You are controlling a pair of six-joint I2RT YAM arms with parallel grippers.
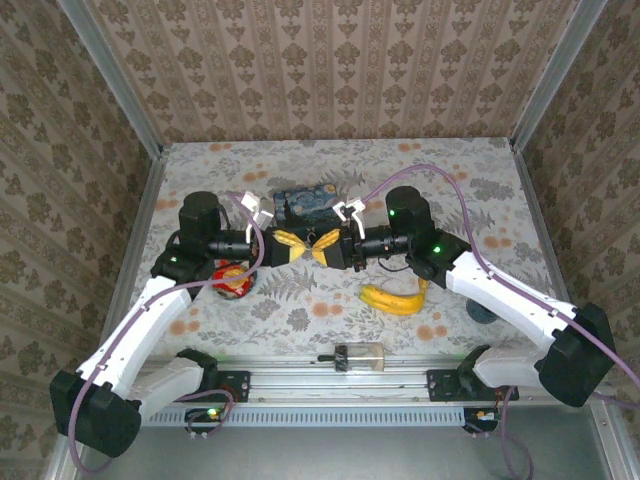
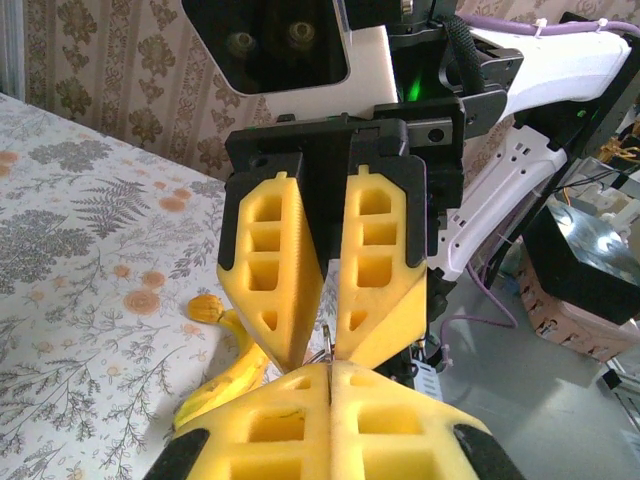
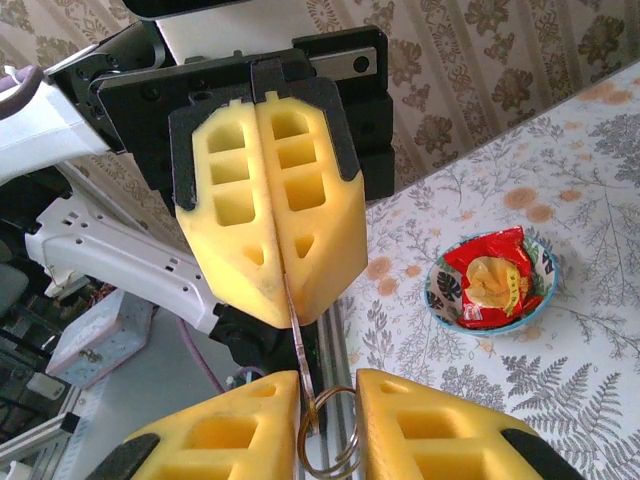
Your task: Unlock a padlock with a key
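One surface point(image 1: 330, 160) is lying beneath two tools meeting tip to tip.
We are seeing the left tool point(image 3: 288, 300) clamping shut on the thin key point(image 3: 296, 345), the right tool point(image 2: 327, 345) closing on its key ring point(image 3: 328, 440); we are failing to tell where the padlock is.

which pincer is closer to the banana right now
Right, narrowly. The right pincer is just beyond the banana and a little to its left. The left pincer meets it tip to tip from the other side, further left of the banana.
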